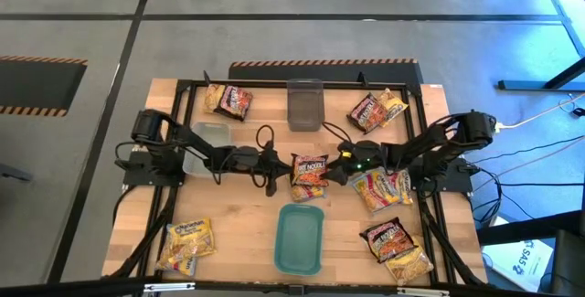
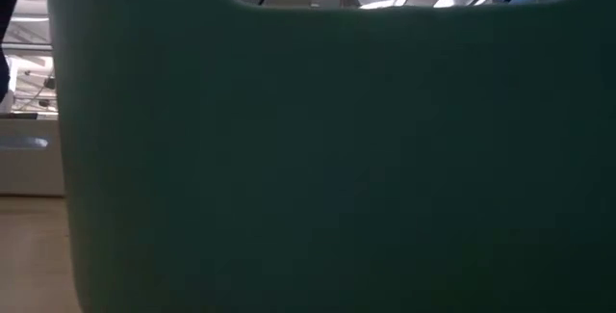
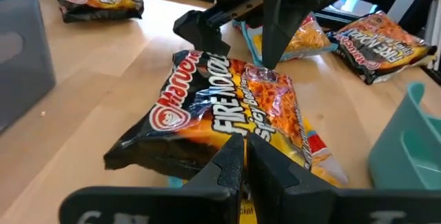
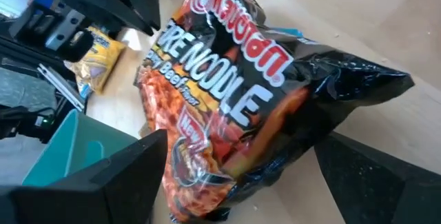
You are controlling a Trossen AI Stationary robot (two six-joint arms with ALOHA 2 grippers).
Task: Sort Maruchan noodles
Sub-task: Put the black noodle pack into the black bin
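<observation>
The dark noodle packet (image 3: 227,114) at table centre reads "Maruchan", "FIRE NOODLE" and "Spicy Beef".

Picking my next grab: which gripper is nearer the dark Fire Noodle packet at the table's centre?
Right. The right gripper straddles the Fire Noodle packet, its fingers open on either side of one end. The left gripper is shut, with its tips at the packet's opposite edge.

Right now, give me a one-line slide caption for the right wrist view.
Open right claw straddling a dark Fire Noodle packet on the wooden table, teal tray nearby.
</observation>
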